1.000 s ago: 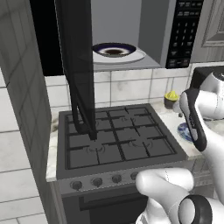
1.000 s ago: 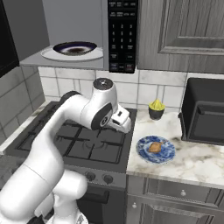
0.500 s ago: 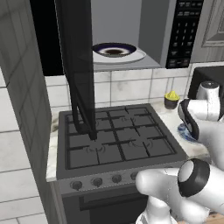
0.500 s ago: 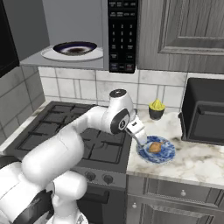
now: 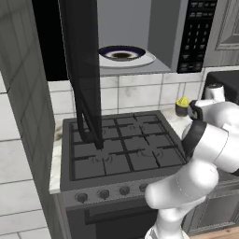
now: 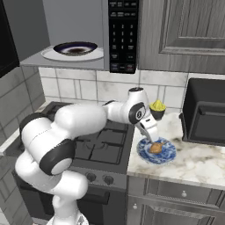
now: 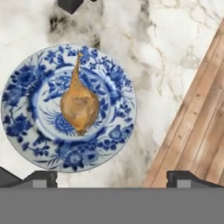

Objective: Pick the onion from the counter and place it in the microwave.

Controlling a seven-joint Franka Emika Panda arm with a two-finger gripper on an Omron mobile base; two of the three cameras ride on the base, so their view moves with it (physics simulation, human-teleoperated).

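Just above onion (image 7: 79,106) on blue plate (image 7: 26,78), open pincer (image 7: 111,177), yellow-green item (image 6: 157,107) behind, counter (image 6: 197,158)

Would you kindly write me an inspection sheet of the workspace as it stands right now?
Surface: marbled counter right of the stove; bare stone around the plate.
Job's things: onion lies on a blue patterned plate, tip pointing away from the claw; microwave door wide open, a plate with a dark bowl inside.
Clutter: yellow-green item in a dark cup by the wall; dark box appliance at the right.
Claw: claw just above the onion, open, fingertips wide apart, nothing held.
Cables: nothing seen.
Surroundings: tiled wall, grey cabinets, wooden floor.
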